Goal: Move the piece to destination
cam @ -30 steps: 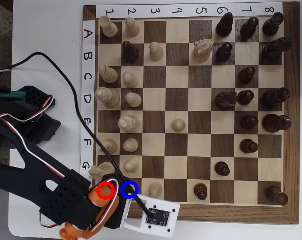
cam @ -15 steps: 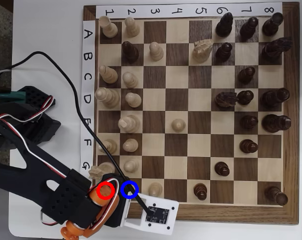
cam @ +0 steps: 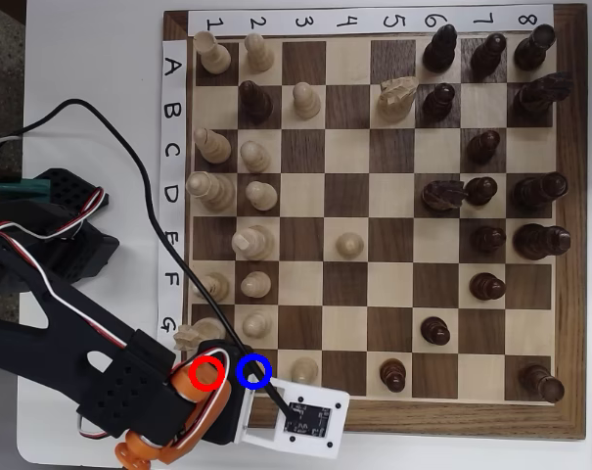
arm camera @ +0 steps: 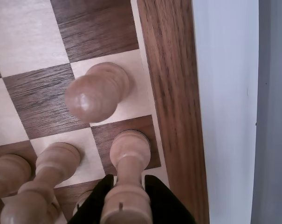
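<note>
Black gripper [arm camera: 127, 196]: fingers either side of a tall pale piece [arm camera: 127, 182] on a dark square against the board's walnut border [arm camera: 171, 93]; contact cannot be told. Pale pawn [arm camera: 98, 91]: on the light square just beside that border, one square beyond the straddled piece, unheld.

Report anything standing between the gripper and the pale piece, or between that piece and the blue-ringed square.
Nothing visible. The gripper grips the piece, whose base sits on a dark edge square, seemingly the destination. The nearest pawn stands one square beyond.
</note>
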Controlling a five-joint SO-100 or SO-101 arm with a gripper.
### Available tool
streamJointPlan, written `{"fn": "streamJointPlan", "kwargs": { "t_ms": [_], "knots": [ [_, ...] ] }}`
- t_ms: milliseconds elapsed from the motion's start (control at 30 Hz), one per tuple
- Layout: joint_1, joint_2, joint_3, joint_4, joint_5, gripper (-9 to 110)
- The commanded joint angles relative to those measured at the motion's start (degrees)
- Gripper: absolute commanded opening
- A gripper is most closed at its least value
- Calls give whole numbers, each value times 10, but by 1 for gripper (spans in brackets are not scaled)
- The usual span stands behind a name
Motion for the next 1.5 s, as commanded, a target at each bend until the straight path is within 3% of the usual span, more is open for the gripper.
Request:
{"fn": "streamJointPlan", "kwargs": {
  "t_ms": [0, 500, 1467],
  "knots": [
    [4, 16, 4, 4, -7, 9],
    [1, 30, -1, 32, -15, 19],
    [9, 94, -69, 128, -39, 19]
  ]
}}
